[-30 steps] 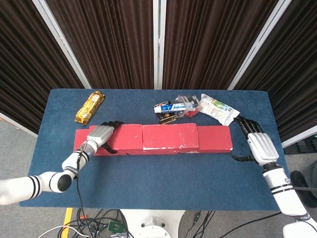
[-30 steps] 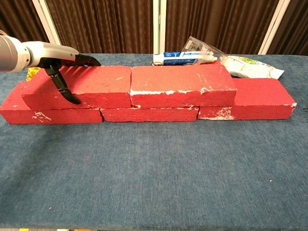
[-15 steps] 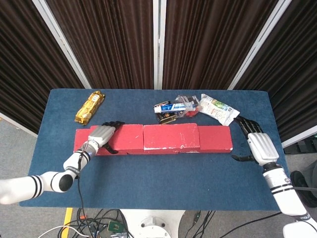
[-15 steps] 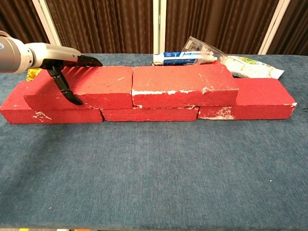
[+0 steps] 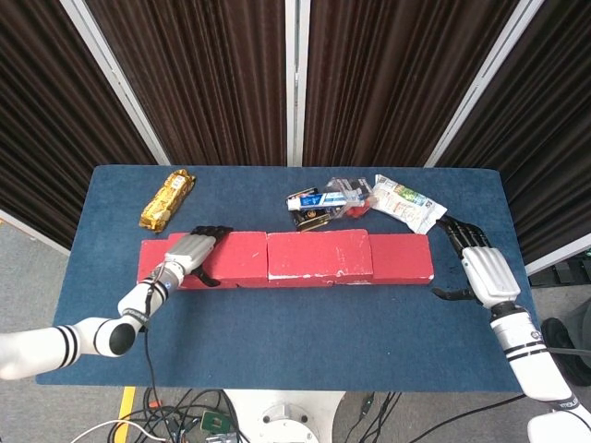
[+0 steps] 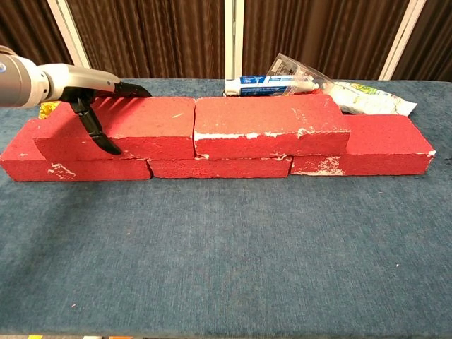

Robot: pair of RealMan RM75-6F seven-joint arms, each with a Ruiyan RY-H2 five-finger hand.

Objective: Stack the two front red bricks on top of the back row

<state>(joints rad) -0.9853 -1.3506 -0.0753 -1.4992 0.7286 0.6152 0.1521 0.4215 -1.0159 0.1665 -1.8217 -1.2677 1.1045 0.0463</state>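
Note:
Two red bricks lie end to end on top of a row of red bricks across the blue table. My left hand grips the upper left brick at its left end. In the chest view the left hand has its fingers over the top and its thumb down the front face. The upper right brick butts against it. In the head view the upper left brick and upper right brick cover most of the row. My right hand is open, just right of the row's end, holding nothing.
A gold snack packet lies behind the row at the left. Behind it at centre right sit a clear bag with a toothpaste box and a white and green pouch. Bare blue cloth stretches in front of the bricks.
The upper left brick slid slightly right under my left hand, against the upper right brick. My right hand has stayed put.

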